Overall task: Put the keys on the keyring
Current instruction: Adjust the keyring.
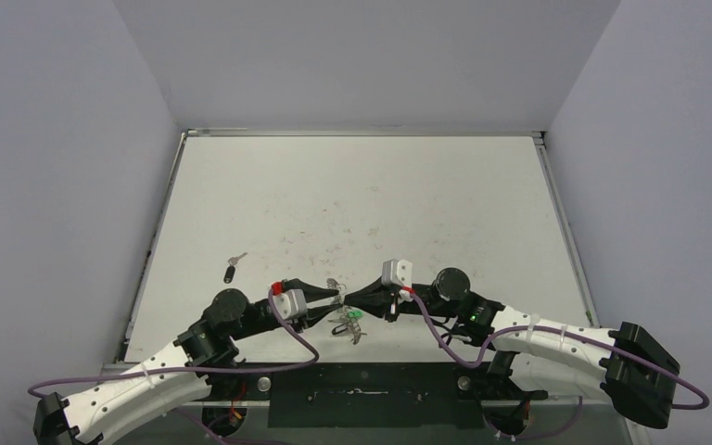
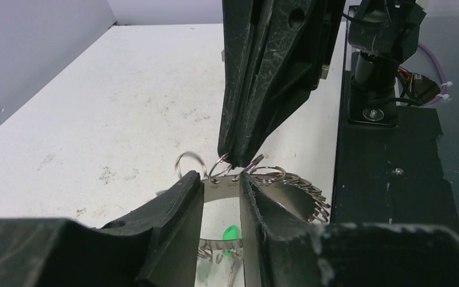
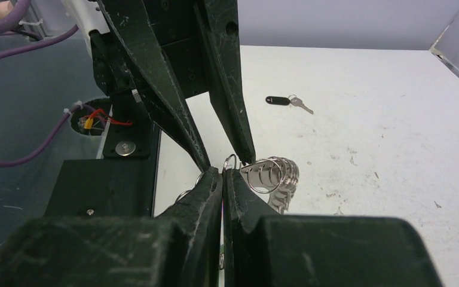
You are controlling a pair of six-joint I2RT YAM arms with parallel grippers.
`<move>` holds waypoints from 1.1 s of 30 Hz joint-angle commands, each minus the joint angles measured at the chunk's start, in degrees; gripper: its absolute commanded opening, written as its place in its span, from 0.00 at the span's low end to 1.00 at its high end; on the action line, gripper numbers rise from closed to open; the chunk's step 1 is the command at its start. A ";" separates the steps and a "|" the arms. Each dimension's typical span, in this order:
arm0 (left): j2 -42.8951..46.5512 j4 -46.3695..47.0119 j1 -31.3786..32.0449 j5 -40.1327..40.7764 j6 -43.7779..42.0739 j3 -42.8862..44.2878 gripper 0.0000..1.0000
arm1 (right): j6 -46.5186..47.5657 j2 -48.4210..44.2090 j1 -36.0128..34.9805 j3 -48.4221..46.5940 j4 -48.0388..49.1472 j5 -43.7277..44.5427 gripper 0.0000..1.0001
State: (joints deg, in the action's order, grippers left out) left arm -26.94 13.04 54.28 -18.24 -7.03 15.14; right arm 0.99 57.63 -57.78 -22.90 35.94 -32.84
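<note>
The keyring (image 2: 293,192), a metal band fringed with small split rings, hangs above the table between both grippers. My left gripper (image 2: 222,179) is part open around the band, one finger on each side. From the opposite side my right gripper (image 3: 223,171) is shut on one small split ring at the rim of the keyring (image 3: 274,177). A green-headed key (image 2: 231,232) hangs from the hoop's lower side, also visible as the green-headed key (image 1: 356,315) in the top view. A black-headed key (image 1: 230,272) lies loose on the table to the left, the same black-headed key (image 3: 277,100) showing in the right wrist view.
The black base plate (image 1: 362,397) runs along the near table edge under both arms. Purple cables (image 1: 297,334) loop beside the wrists. Grey walls enclose the white table (image 1: 362,195) on three sides.
</note>
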 commanded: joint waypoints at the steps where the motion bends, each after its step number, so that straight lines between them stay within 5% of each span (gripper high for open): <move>1: 0.98 4.01 0.21 -0.39 0.33 0.50 0.25 | 0.40 -1.76 0.19 -0.53 5.25 -2.06 0.00; 14: -1.30 3.17 0.22 -4.92 -1.27 1.36 0.23 | 1.17 -2.74 0.17 -1.43 2.81 -2.23 0.00; 25: 1.70 -4.06 0.21 -6.79 -4.42 3.15 0.31 | 1.38 -3.53 0.12 -1.71 1.76 -1.61 0.00; 33: 1.22 -2.35 0.21 -6.46 -4.62 2.88 0.24 | 0.93 -3.09 0.20 -1.98 1.88 -2.51 0.00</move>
State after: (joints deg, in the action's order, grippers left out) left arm -25.23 9.17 54.28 -23.81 -11.11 15.68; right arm 1.85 55.92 -57.78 -22.90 32.86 -34.00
